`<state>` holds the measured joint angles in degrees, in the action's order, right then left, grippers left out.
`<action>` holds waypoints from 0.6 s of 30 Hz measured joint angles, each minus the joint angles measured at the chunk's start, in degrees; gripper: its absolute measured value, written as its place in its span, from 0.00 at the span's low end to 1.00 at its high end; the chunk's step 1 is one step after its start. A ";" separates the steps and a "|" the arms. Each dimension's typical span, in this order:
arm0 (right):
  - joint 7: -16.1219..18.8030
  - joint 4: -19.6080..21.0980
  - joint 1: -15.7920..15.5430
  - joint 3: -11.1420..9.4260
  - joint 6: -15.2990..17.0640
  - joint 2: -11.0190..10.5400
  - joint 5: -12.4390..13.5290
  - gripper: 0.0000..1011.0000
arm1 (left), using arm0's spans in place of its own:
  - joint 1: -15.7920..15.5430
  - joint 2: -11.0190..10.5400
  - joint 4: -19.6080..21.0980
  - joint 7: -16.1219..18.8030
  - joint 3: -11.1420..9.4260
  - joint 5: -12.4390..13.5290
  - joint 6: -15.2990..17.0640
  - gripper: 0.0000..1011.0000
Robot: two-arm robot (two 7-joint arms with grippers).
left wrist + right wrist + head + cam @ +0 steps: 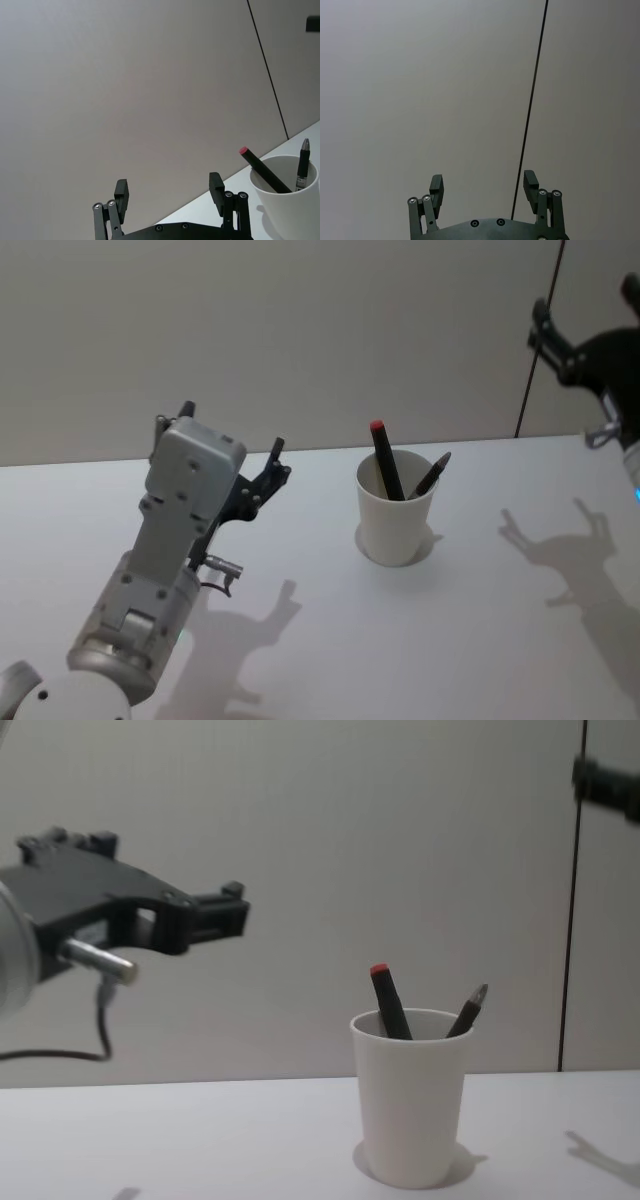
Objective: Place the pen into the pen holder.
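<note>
The pen holder, a white paper cup (pixel 397 520) (pixel 411 1105) (pixel 290 205), stands upright on the white table. Two pens lean inside it: a black pen with a red end (pixel 385 460) (pixel 390 1003) (pixel 263 171) and a dark pen with a silver tip (pixel 431 476) (pixel 467 1011) (pixel 302 165). My left gripper (pixel 275 465) (pixel 169 192) (pixel 236 912) hovers to the left of the cup, above the table, open and holding nothing. Raised high at the right, my right gripper (pixel 585 308) (pixel 483 186) (pixel 603 782) is open and also holds nothing.
A bare white table (pixel 470 630) spreads around the cup. A grey wall (pixel 300 330) rises behind it, with a dark vertical seam (pixel 538 340) at the right. A cable (pixel 100 1030) hangs from the left arm.
</note>
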<state>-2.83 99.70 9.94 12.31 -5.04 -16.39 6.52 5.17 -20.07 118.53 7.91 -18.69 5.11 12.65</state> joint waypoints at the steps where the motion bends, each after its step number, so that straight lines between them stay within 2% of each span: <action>1: 0.26 0.07 -0.44 0.02 0.28 -0.11 0.39 0.99 | -0.45 -0.05 -0.58 -0.20 -0.17 -0.38 -0.27 0.99; 18: 5.62 1.31 -9.08 0.55 5.91 -2.49 8.39 0.99 | -9.97 -1.01 -13.52 -4.58 -3.95 -8.86 -6.28 0.99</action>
<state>2.79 101.01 0.87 12.85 0.87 -18.89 14.91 -4.80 -21.08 105.00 3.33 -22.64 -3.75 6.36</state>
